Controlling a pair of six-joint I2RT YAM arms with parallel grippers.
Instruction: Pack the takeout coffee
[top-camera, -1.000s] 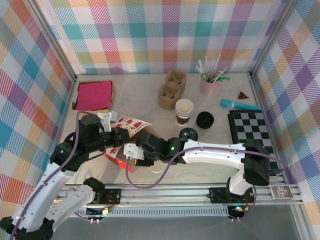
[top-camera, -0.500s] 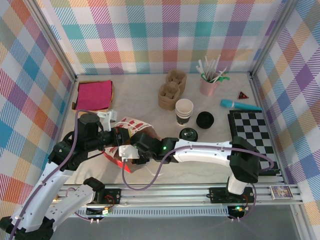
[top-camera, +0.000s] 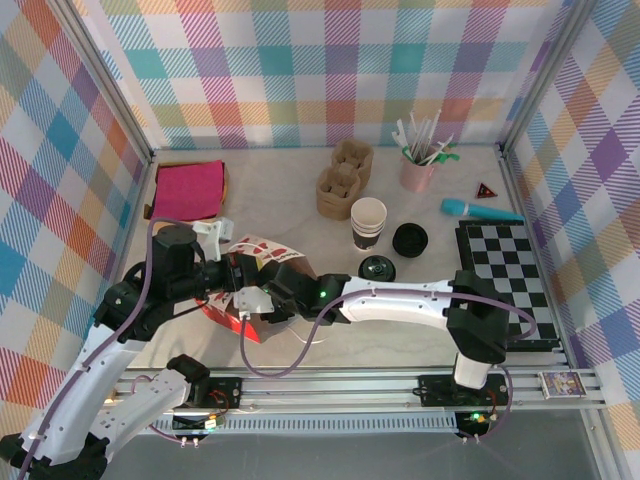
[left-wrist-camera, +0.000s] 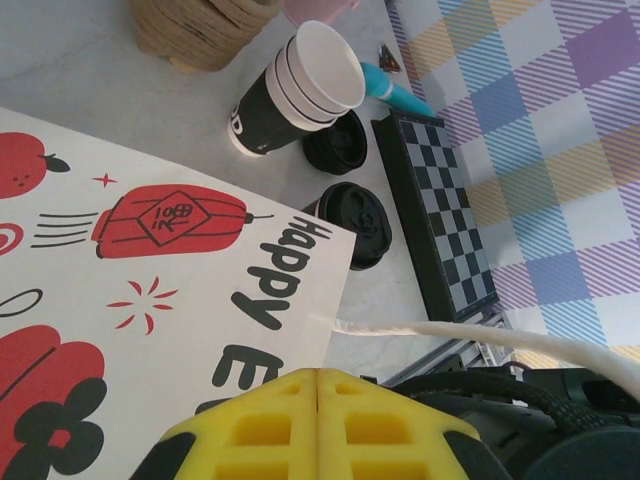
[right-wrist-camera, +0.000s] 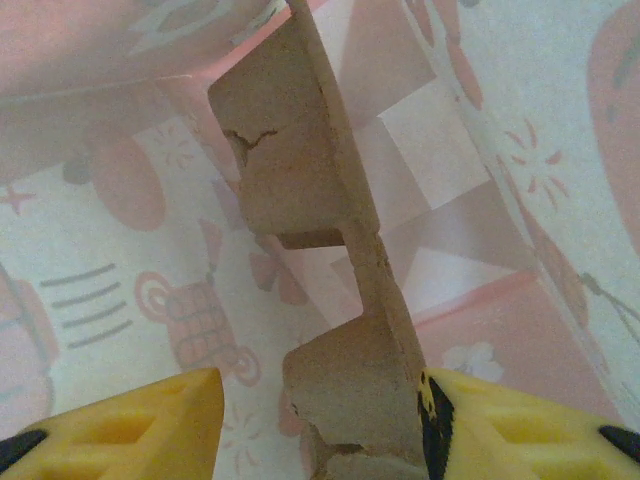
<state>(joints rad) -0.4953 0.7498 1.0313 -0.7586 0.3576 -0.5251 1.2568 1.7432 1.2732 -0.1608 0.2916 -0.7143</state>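
inside the bag (right-wrist-camera: 120, 250), right fingers (right-wrist-camera: 110, 420) spread beside cardboard (right-wrist-camera: 300, 170); left fingers (left-wrist-camera: 260, 425) pinch its edge.

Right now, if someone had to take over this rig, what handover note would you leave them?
Left gripper: shut on the paper bag at its rim.
Right gripper: open inside the bag, one finger on each side of a cardboard insert.
Paper cups: stacked, unlidded, on the table beyond the bag, with two loose black lids beside them.
Done: insert is in the bag.
Left: lid a cup and pack it.
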